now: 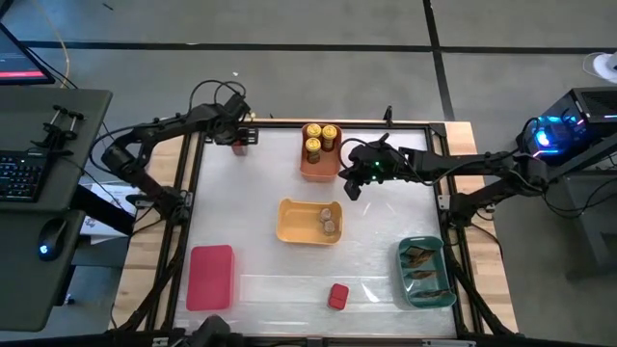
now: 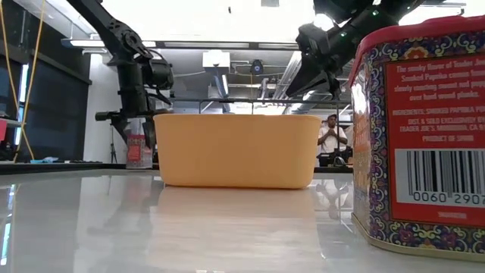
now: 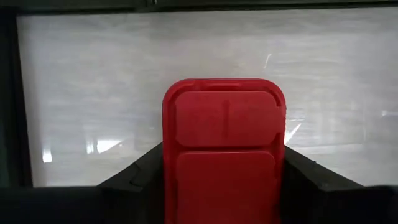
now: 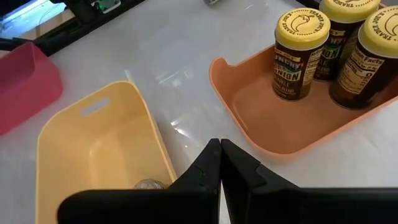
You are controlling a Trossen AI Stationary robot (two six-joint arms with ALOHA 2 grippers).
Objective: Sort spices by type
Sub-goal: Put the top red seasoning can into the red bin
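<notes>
- Red metal fills my left wrist view: a red tin (image 3: 224, 149) sits squarely between the two dark fingers (image 3: 134, 183) of the left end effector (image 1: 238, 138), which flank its sides. From these pictures I can't tell whether they are pressing it yet or just bracketing it.
- From above, that end effector is at the far left corner of the surface (image 1: 251, 202), with the tin directly under it, so there is no sideways offset left to correct.
- The tin stands upright, lid facing the wrist camera, its longer side running along the line of the fingers.
- The red bin (image 1: 211, 277) lies near the front left, on the left arm's side, well apart from the tin.
- A second red tin (image 1: 337, 296) stands loose at the front centre, just right of that bin.
- The right end effector (image 1: 353, 180) is clenched on nothing, hovering between the orange bin (image 1: 305, 166) and the yellow bin (image 1: 291, 227).
</notes>
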